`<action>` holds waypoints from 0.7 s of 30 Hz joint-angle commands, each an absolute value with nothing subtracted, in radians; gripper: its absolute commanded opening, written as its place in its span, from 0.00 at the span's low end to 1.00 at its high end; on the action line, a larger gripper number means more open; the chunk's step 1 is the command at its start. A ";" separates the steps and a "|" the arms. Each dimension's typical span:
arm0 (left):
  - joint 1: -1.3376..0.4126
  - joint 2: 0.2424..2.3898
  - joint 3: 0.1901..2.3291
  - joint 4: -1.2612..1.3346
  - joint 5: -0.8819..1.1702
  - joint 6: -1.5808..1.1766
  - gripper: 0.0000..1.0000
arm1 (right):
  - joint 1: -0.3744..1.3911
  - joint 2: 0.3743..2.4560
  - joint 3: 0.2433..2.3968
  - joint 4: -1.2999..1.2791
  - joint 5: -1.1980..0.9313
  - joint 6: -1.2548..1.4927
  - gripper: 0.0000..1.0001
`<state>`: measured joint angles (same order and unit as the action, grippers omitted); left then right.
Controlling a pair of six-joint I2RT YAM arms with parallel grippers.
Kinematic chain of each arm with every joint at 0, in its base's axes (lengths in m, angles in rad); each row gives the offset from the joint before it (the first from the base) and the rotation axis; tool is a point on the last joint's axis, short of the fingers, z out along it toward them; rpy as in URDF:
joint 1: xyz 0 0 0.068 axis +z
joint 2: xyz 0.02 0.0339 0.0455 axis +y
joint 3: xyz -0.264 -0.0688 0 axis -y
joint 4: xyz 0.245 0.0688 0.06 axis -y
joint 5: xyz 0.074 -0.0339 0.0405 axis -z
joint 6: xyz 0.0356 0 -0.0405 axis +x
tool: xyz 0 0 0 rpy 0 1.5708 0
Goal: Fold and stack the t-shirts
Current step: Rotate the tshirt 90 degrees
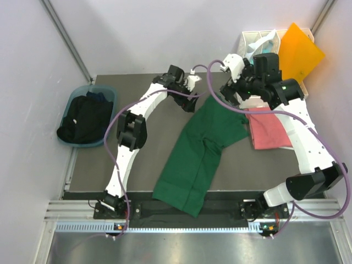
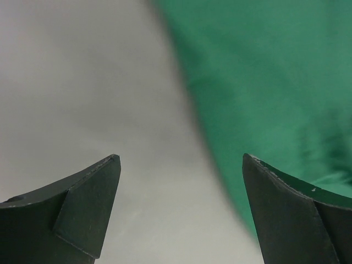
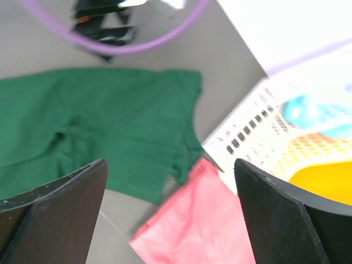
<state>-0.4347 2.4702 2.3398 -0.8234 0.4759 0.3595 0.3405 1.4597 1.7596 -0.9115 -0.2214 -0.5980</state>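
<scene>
Before me, the dark green cloth t-shirt (image 1: 198, 154) lies across the tabletop (image 1: 148, 165), overhanging its near edge; the coral pink cloth t-shirt (image 1: 269, 132) sits toward the right edge.

We find the coral t-shirt (image 1: 269, 135) partly hidden under the right arm (image 1: 302, 132) and the green t-shirt (image 2: 275, 82) blurred up close.

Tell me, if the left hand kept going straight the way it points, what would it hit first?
Probably the bare grey mat: the open left hand frames mostly mat between its fingers. The edge of the green t-shirt lies close beside that line, and blur hides the depth.
</scene>
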 commanded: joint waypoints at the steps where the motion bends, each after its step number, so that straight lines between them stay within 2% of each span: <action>1: -0.483 2.480 2.321 -0.772 0.618 0.296 0.96 | 0.293 1.388 1.769 -0.873 -0.138 -0.591 0.98; 19: -0.502 2.595 2.306 -0.597 0.525 0.150 0.90 | 0.264 1.338 1.761 -0.874 -0.132 -0.601 0.94; 20: -0.500 2.599 2.306 -0.591 0.535 0.147 0.87 | 0.262 1.339 1.761 -0.871 -0.132 -0.600 0.93; 21: -0.502 2.602 2.306 -0.588 0.548 0.140 0.78 | 0.264 1.341 1.763 -0.870 -0.135 -0.598 0.93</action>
<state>-0.5018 2.5683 2.3047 -0.6415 0.5358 0.1791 0.2783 1.3750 1.7588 -0.9054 -0.1326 -0.6014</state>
